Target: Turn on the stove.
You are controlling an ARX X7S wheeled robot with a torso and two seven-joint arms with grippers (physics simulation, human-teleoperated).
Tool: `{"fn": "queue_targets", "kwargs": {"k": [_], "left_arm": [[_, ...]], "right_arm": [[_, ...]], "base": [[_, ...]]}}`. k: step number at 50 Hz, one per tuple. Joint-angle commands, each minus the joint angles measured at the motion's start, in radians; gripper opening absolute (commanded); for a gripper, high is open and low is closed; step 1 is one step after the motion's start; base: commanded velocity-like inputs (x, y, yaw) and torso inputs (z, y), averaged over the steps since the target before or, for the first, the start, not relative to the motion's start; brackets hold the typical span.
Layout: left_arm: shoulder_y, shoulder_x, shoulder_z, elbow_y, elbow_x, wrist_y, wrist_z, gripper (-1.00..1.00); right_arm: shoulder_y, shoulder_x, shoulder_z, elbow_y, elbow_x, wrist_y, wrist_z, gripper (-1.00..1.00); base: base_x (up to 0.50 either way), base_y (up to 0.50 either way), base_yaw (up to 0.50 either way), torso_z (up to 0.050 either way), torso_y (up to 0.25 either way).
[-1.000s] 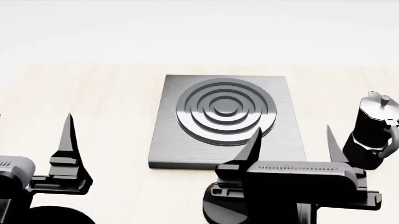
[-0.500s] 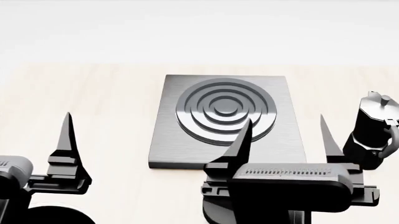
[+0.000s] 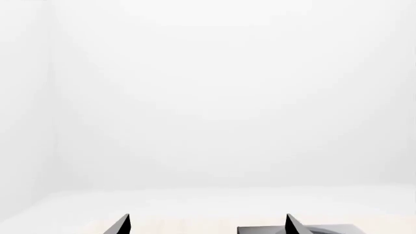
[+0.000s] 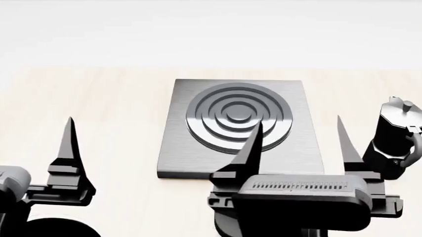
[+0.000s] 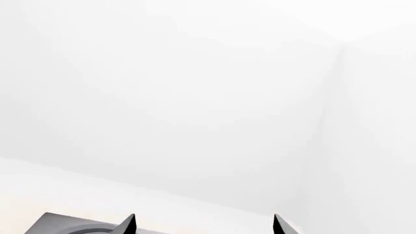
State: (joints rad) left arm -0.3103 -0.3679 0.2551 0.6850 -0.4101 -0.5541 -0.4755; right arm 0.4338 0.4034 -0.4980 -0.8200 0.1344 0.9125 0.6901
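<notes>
Over the last second the right hand (image 4: pixel 297 143) shifted toward the robot's left and slightly forward, jaws spread wide and empty. The stove (image 4: pixel 240 129) lay on the table (image 4: pixel 105 98) just ahead of its fingertips. Its knob was not visible. The left hand (image 4: pixel 68 143) was partly visible; its state could not be judged.

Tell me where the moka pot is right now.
In the head view, the black moka pot stands on the light wooden table at the far right, just right of the stove and beyond the right pincer.
</notes>
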Motion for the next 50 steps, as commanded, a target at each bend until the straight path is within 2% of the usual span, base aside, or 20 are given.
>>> {"fn": "queue_targets", "kwargs": {"k": [1,50], "left_arm": [[-0.002,-0.005,0.000,0.022,-0.009,-0.009,-0.007,1.00],[-0.015,-0.031,-0.005,0.139,-0.045,-0.055,-0.046,1.00]], "right_arm": [[0.013,-0.001,-0.010,-0.029,-0.002,0.025,0.004,1.00],[0.044,0.005,-0.034,-0.088,-0.013,0.092,0.023,1.00]], "base": [[0.00,0.00,0.00,0.000,0.000],[0.00,0.00,0.00,0.000,0.000]]}}
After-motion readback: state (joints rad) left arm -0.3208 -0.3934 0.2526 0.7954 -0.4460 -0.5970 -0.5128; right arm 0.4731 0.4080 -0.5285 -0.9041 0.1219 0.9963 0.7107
